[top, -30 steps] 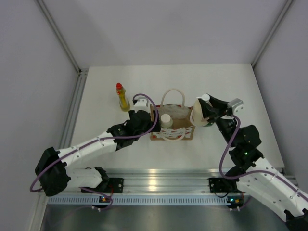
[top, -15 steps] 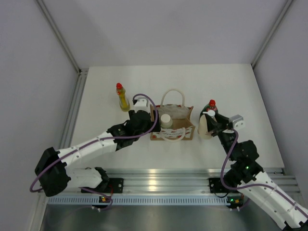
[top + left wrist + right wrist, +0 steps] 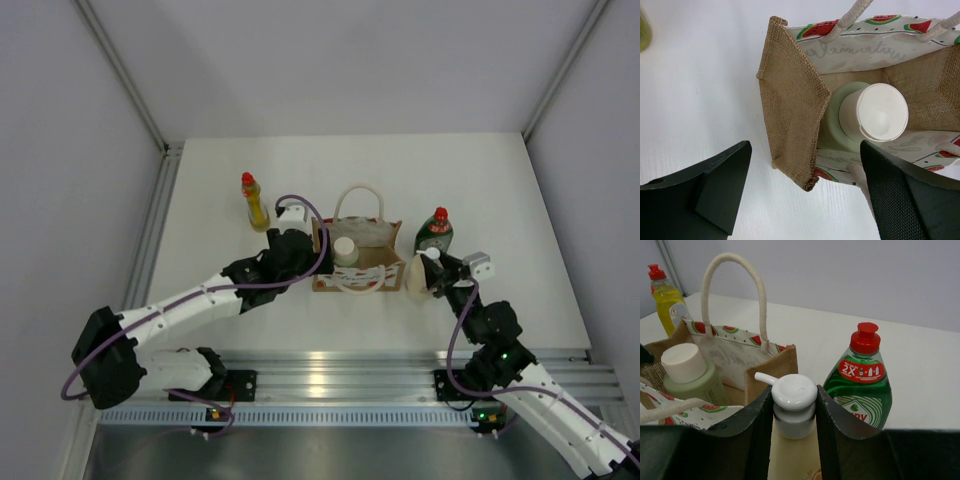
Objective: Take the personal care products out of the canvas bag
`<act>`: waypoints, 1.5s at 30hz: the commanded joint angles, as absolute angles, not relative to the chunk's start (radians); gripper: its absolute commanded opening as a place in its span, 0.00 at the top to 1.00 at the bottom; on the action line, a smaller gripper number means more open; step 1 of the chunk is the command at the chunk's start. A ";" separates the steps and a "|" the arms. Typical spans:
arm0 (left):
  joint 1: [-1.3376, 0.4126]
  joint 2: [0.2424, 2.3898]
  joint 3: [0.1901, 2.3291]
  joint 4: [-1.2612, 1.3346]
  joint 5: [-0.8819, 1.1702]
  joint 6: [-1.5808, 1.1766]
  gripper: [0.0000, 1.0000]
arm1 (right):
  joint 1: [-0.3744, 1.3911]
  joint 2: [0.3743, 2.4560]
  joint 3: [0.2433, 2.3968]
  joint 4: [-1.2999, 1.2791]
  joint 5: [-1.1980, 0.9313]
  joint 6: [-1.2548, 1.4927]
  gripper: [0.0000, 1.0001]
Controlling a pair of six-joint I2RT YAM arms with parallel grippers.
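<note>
As you look down from the top camera, the canvas bag (image 3: 385, 275) stands mid-table (image 3: 500, 180), one rope handle (image 3: 358, 195) arching up. Your left gripper (image 3: 297, 236) sits at the bag's left end, jaws spread wide. The grey-green cylinder (image 3: 345, 250) stands inside the bag, white cap up. Your right gripper (image 3: 428, 270) is pinched on the cream bottle (image 3: 414, 277), outside the bag and just beside its right end. The green bottle (image 3: 435, 232) stands upright just behind that gripper. The yellow bottle (image 3: 256, 205) stands on the table behind the left gripper, apart from the bag

From your left wrist, the canvas bag's (image 3: 792, 105) burlap end wall lies between the spread fingers (image 3: 715, 195) of the left gripper (image 3: 806, 150). One finger is outside over the table, the other over the watermelon-printed front wall. You cannot tell whether either touches the fabric. The grey-green cylinder (image 3: 880, 112) shows a pale green shoulder and a round white cap

From your right wrist, the right gripper (image 3: 792, 412) has its fingers (image 3: 755, 430) clamped on the cream bottle (image 3: 792, 392) just under its white cap, which has a small spout. The green bottle (image 3: 862, 390), clear dark green with a red cap and red label band, stands just to the right. On the left, the grey-green cylinder (image 3: 690, 382) sits inside the canvas bag (image 3: 782, 367), and the yellow bottle (image 3: 667, 302), red-capped, stands beyond
</note>
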State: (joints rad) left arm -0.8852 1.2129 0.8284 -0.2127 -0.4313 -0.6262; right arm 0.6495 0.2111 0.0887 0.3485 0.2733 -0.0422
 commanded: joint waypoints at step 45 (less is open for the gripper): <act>-0.890 1.126 0.833 -0.195 -0.419 -0.603 0.04 | 0.673 0.012 0.058 0.261 0.298 0.083 0.16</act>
